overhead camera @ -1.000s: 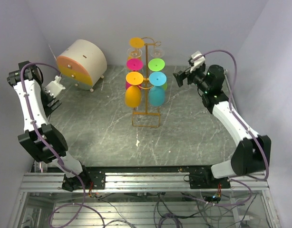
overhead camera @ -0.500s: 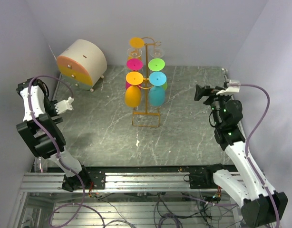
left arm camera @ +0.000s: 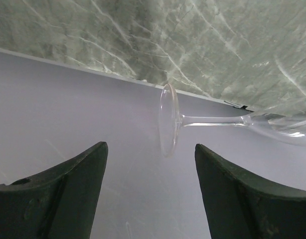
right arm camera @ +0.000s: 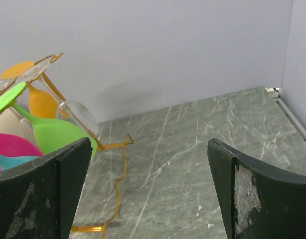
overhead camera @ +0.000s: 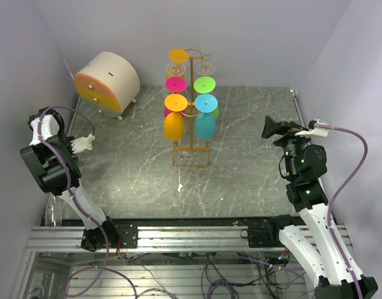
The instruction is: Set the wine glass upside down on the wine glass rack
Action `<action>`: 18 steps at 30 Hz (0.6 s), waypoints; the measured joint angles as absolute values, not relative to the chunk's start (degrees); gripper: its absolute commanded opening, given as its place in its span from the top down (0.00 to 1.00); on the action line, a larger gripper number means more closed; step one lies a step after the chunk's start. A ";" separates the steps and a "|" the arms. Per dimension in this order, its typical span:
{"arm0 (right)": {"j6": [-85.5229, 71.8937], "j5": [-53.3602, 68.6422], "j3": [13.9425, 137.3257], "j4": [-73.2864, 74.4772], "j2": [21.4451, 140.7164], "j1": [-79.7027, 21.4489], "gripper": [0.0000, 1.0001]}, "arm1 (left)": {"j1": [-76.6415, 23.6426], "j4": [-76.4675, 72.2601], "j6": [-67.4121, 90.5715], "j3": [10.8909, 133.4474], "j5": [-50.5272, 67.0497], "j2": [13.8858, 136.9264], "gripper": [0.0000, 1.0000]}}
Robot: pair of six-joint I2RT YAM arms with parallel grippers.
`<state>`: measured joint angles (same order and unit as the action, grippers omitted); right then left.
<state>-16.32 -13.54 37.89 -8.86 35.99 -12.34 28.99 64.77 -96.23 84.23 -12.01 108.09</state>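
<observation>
Two arms, one at each side of the table [overhead camera: 241, 168], both w/ hands released.

Far left: L gripper [overhead camera: 86, 142] up by the left wall, off the table surface. Fingers [left arm camera: 68, 189] spread wide in the wrist view, nothing between them, gripping nothing. Just beyond them, not touching: clear glass [left arm camera: 255, 121], stem running sideways across that frame, foot to the left, bowl off the right edge, set against the seam where wall meets table. Can't tell whether standing or lying.

Back left: round cream cabinet [overhead camera: 107, 78] w/ orange front, on short feet.

Centre, toward the back: rack [overhead camera: 191, 114], upright on its wire base. Coloured glasses hung on both sides, feet up & bowls down: orange [overhead camera: 173, 126] and pink on the left side, cyan [overhead camera: 204, 126] and green on the right. Clear ones hung near the top as well.

Right: R gripper [overhead camera: 273, 128] held above the table's right part, well apart from the rack, pointing toward the back wall. Fingers [right arm camera: 43, 184] fully spread in the wrist view, empty; rack & hung bowls at that frame's left edge.
</observation>
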 measured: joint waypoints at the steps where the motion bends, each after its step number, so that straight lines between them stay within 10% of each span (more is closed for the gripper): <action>1: -16.82 -13.65 37.65 -8.67 36.05 -12.34 0.00 | 29.32 64.14 -96.49 83.68 -12.34 108.09 0.19; 18: -19.62 -14.66 37.21 -8.62 36.84 -12.34 0.01 | 31.97 59.31 -98.59 75.20 -13.80 108.12 0.26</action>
<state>-19.62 -14.66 37.21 -8.62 36.84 -12.34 31.97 59.31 -98.59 75.20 -13.80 108.12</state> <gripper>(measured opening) 0.995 0.782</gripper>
